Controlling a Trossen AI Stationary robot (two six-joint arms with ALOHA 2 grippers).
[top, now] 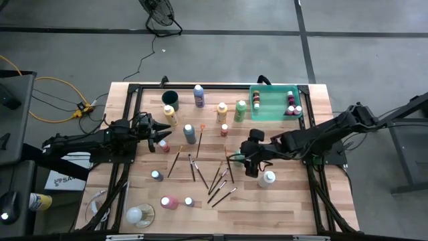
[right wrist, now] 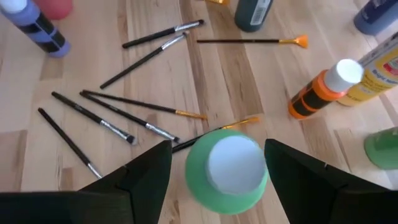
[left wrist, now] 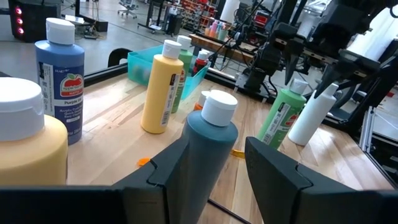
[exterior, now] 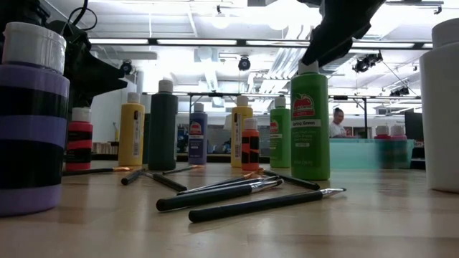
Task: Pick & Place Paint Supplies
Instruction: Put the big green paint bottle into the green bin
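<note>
Small capped paint bottles stand on the wooden table, and thin dark brushes (top: 217, 179) lie at its middle. My right gripper (top: 250, 166) is open, pointing down over an upright green bottle (right wrist: 227, 168) that stands on the table (exterior: 310, 129). Its fingers are on either side of the bottle's white cap, with a gap on each side. My left gripper (top: 167, 134) is open and level. It faces a teal bottle (left wrist: 208, 149) with a white cap, which stands just beyond its fingertips. A red bottle (top: 164, 146) stands beside that gripper.
The green tray (top: 274, 107) with bottles in it is at the far right and the dark cup (top: 170, 98) at the far left. Purple (top: 198, 96), yellow (top: 222, 112), green (top: 240, 110) and orange (top: 225, 130) bottles stand behind. A white bottle (top: 267, 177) is near my right gripper.
</note>
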